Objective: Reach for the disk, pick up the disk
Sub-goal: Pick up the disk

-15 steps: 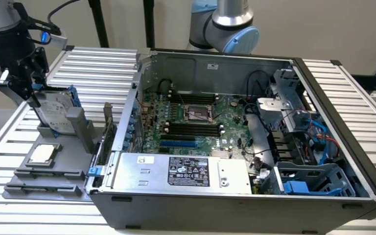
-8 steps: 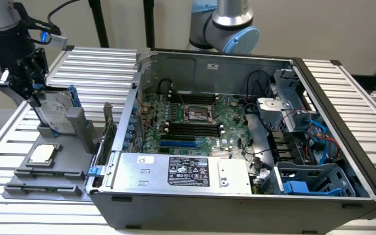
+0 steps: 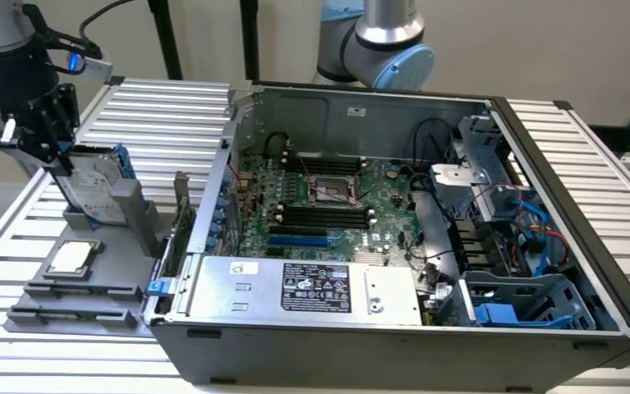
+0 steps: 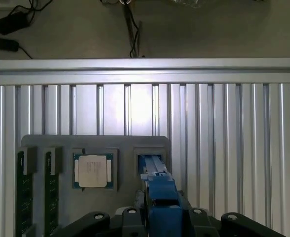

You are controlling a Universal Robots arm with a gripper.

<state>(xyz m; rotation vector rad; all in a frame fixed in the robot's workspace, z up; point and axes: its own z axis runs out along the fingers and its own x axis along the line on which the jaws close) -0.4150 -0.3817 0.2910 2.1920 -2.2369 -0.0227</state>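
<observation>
The disk [image 3: 94, 187] is a silver hard drive with blue rails, standing on edge in a slot of the grey holder [image 3: 30, 316] at the exterior view's left. My gripper [image 3: 61, 158] hangs straight over it, its black body straddling the disk's upper edge. In the wrist view the disk's blue rail [image 4: 157, 185] runs up the middle of my gripper [image 4: 162, 219], with the black gripper parts on either side of it. The disk still rests in its slot.
A small square CPU chip [image 3: 72, 257] [image 4: 92, 171] lies in the holder beside the disk, with two memory sticks [image 4: 21, 192] in slots further along. An open computer case [image 3: 403, 246] takes up the middle and right of the slatted aluminium table [image 3: 162, 103].
</observation>
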